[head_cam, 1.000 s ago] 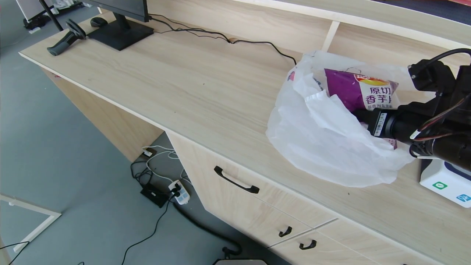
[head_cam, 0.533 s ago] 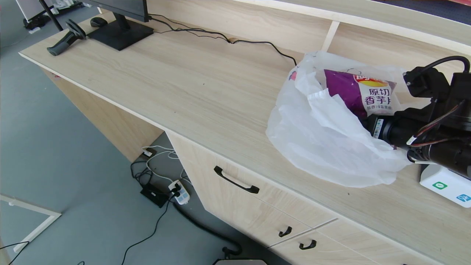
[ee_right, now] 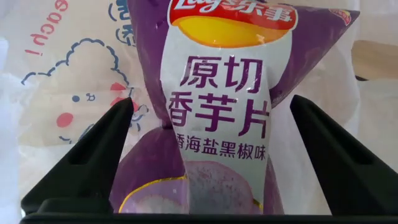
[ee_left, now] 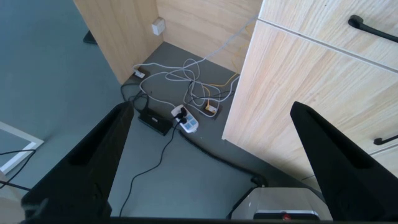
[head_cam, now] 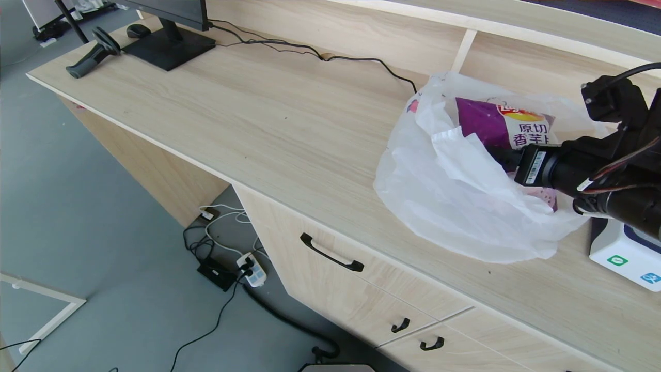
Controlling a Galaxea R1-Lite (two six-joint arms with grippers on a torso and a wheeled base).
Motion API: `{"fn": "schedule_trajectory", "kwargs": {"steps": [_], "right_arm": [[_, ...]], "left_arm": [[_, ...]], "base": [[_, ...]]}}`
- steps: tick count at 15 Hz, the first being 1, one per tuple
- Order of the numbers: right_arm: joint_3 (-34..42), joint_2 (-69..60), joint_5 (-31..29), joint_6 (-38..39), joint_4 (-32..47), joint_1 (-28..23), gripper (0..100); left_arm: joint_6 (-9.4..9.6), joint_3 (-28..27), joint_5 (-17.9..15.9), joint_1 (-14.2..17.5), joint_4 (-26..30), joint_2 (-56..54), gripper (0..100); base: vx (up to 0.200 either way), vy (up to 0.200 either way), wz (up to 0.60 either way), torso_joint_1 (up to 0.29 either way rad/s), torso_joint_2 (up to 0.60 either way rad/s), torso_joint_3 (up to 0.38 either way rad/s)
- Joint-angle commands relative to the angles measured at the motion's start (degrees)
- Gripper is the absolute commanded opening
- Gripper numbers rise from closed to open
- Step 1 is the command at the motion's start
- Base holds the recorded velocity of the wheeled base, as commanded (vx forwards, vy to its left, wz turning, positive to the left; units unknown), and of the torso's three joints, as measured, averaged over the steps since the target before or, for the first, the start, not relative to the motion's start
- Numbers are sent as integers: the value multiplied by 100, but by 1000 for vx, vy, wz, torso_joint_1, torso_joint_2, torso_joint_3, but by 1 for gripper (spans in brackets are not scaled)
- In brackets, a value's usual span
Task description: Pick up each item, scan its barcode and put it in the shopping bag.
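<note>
In the head view one white shopping bag (head_cam: 454,206) sits on the counter (head_cam: 258,113), one purple chip bag (head_cam: 511,129) inside, the right gripper (head_cam: 503,157) in its mouth. The right wrist view has the jaws spread either side of the chip bag, gripping nothing; on withdrawal, I'd worry a finger snags the thin film and drags the bag over. In the left wrist view the left gripper (ee_left: 210,112) hangs spread and empty over the floor (ee_left: 74,74).
</note>
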Motion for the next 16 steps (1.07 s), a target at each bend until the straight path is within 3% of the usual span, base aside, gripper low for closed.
{"fn": "schedule_trajectory", "kwargs": {"steps": [1,7,10,13,16], "right_arm": [[-22,-364,-3,-128,-38,-20,100],[339,-1823,559,-999,24,24,100],[356,-1955,981,-981,50,24,100],[611,-1981,972,-1069,-11,24,100],[646,-1999,1060,-1166,-2,24,100]], "left_arm": [[0,0,1,-1,-3,9,100],[-18,0,1,-1,-3,9,100],[-18,0,1,-1,5,9,100],[-18,0,1,-10,5,9,100],[-18,0,1,-10,-12,9,100]], "base": [[0,0,0,0,0,0],[0,0,0,0,0,0],[0,0,0,0,0,0],[0,0,0,0,0,0],[0,0,-600,4,1,1]]}}
